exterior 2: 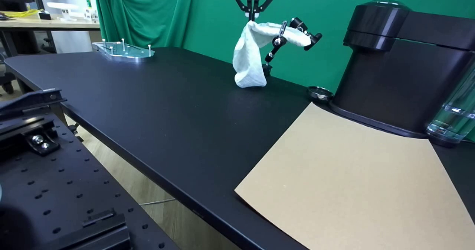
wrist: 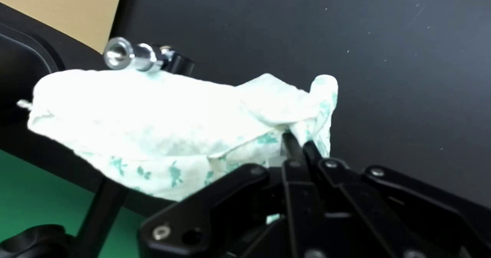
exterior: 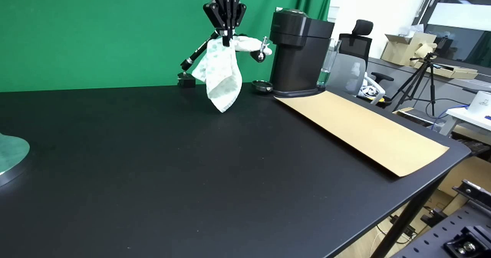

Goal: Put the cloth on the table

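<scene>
The cloth is white with green prints; it shows in both exterior views (exterior: 220, 76) (exterior 2: 248, 64) and in the wrist view (wrist: 153, 116). My gripper (exterior: 227, 41) is shut on a part of the cloth, above the back of the black table (exterior: 191, 166). It also shows in an exterior view (exterior 2: 252, 18) and in the wrist view (wrist: 301, 141). One part of the cloth hangs below the fingertips with its lower corner near the tabletop; whether it touches cannot be told. Another part lies across a black jointed stand (exterior 2: 276, 45). The pinched fold is mostly hidden between the fingers.
A black coffee machine (exterior: 295, 55) stands beside the stand, with a small dark bowl (exterior 2: 320, 93) at its foot. A brown paper sheet (exterior 2: 356, 183) lies before it. A silver metal plate with pegs (exterior 2: 124, 52) sits at the far table end. A green curtain (exterior: 96, 32) hangs behind.
</scene>
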{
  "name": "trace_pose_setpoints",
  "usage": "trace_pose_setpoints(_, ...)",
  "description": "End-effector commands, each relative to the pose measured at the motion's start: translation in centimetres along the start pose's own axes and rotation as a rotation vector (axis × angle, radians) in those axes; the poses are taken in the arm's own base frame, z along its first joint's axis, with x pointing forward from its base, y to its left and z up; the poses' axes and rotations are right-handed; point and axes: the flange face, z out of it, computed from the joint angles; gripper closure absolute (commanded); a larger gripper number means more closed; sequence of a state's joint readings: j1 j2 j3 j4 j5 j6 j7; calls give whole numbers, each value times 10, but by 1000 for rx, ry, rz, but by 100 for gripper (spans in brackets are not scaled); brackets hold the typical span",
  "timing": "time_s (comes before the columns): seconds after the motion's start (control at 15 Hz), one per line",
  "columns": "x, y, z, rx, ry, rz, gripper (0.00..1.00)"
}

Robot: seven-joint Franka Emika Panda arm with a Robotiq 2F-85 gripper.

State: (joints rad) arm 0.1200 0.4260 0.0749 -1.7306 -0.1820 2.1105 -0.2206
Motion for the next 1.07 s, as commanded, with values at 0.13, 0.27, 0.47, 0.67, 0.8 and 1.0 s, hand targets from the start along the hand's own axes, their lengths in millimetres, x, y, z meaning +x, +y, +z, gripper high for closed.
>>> trace_pose_setpoints(0.13,-11,-34,24,-2,-102,-126,99)
trace_pose_setpoints(0.27,-15,-46,37,4,-138,-169,99)
trace_pose_setpoints(0.47,-19,-61,51,8,-175,-227,99)
trace_pose_setpoints(0.67,-22,-73,60,-5,-196,-280,99)
trace_pose_setpoints(0.8,-22,-79,62,-16,-195,-301,99)
trace_pose_setpoints(1.0,-24,-86,66,-16,-202,-322,66)
